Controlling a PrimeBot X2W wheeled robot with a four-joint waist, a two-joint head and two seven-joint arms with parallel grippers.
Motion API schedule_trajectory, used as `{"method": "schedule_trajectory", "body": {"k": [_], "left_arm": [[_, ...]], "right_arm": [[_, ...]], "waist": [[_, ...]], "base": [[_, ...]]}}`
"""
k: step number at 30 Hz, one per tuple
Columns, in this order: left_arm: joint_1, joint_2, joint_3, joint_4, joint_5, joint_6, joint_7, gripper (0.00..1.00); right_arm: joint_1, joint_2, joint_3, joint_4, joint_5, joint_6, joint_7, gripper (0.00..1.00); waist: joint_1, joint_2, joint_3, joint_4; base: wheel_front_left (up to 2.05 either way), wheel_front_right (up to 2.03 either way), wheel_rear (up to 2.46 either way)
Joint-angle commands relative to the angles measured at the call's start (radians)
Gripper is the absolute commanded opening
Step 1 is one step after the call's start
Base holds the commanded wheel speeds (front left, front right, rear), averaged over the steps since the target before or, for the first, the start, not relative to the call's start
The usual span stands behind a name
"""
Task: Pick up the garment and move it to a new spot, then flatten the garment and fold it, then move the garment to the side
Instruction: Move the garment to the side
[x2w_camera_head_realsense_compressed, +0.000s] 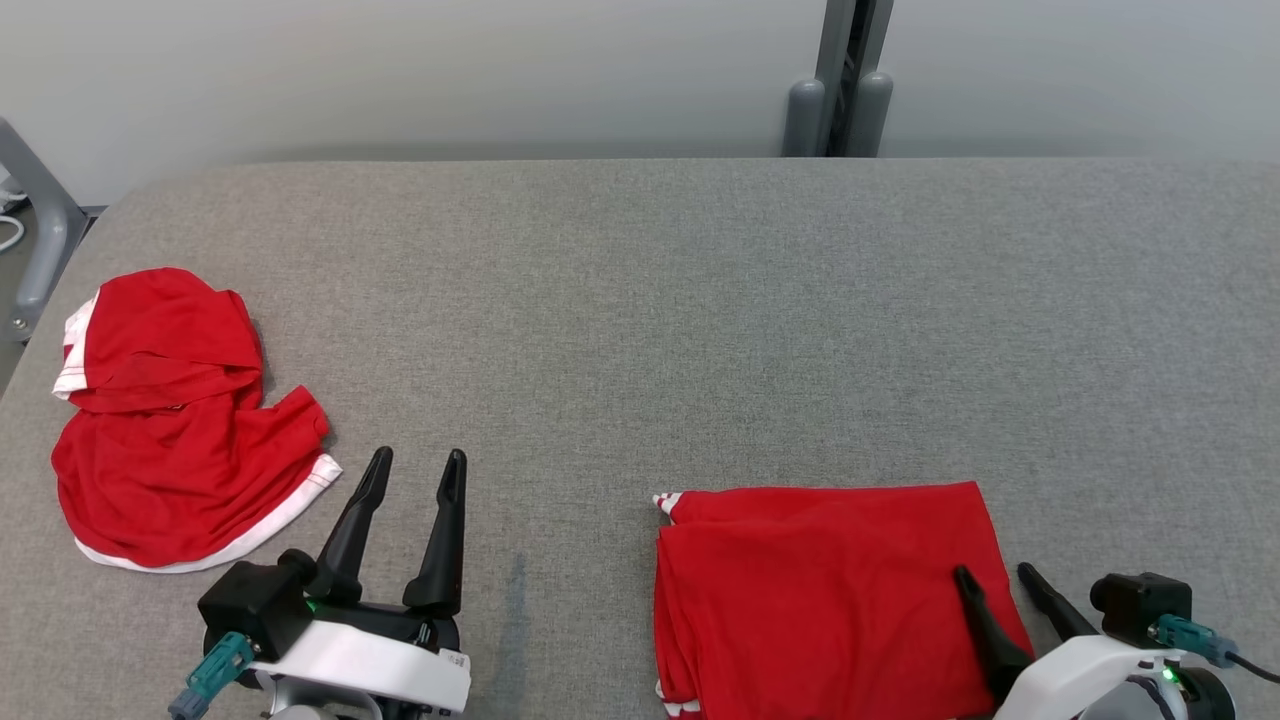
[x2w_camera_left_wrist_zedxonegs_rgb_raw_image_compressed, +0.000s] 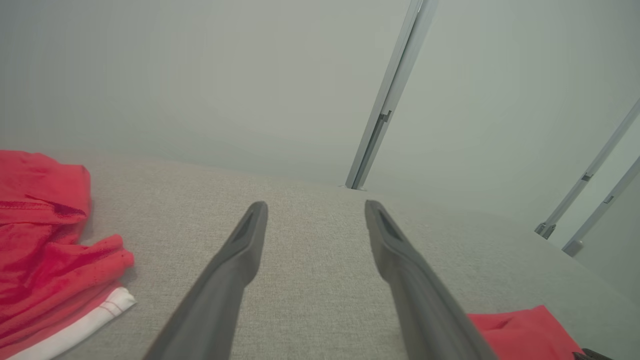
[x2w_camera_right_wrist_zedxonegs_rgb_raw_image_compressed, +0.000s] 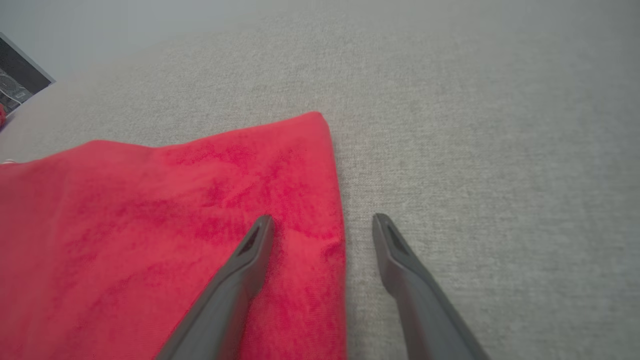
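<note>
Although the folded garment (x2w_camera_head_realsense_compressed: 820, 590) already lies as a flat red rectangle at the near right of the grey table (x2w_camera_head_realsense_compressed: 640, 300), the crumpled garment (x2w_camera_head_realsense_compressed: 170, 420) at the left sits in a heap. The right hand (x2w_camera_head_realsense_compressed: 994, 572) is open, one finger over the folded garment's right edge and one over the table. The left hand (x2w_camera_head_realsense_compressed: 418, 458) is open too, just right of the heap. Folding looks done for one piece, though I cannot tell whether this is its final spot. The heap seems to have every step left.
</note>
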Motion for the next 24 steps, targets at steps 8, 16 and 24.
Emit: {"method": "schedule_trajectory", "body": {"k": [8, 16, 24], "left_arm": [[-0.021, 0.003, 0.004, 0.003, 0.008, -0.002, -0.003, 1.0], [-0.021, 0.004, -0.006, 0.001, 0.017, -0.002, -0.003, 1.0], [-0.07, 0.026, -0.075, -0.013, 0.032, -0.002, -0.003, 1.0]], "right_arm": [[-0.035, -0.029, 0.07, 0.036, 0.015, 0.0, 0.01, 0.0], [-0.072, -0.082, 0.105, 0.051, -0.013, 0.0, -0.025, 0.0], [-0.168, -0.197, 0.156, 0.018, -0.046, 0.0, 0.013, 0.0]], "waist": [[0.0, 0.0, 0.013, 0.003], [0.0, 0.0, 0.011, -0.017], [0.0, 0.0, 0.087, -0.071]], "base": [[0.0, 0.0, 0.0], [0.0, 0.0, 0.0], [0.0, 0.0, 0.0]]}}
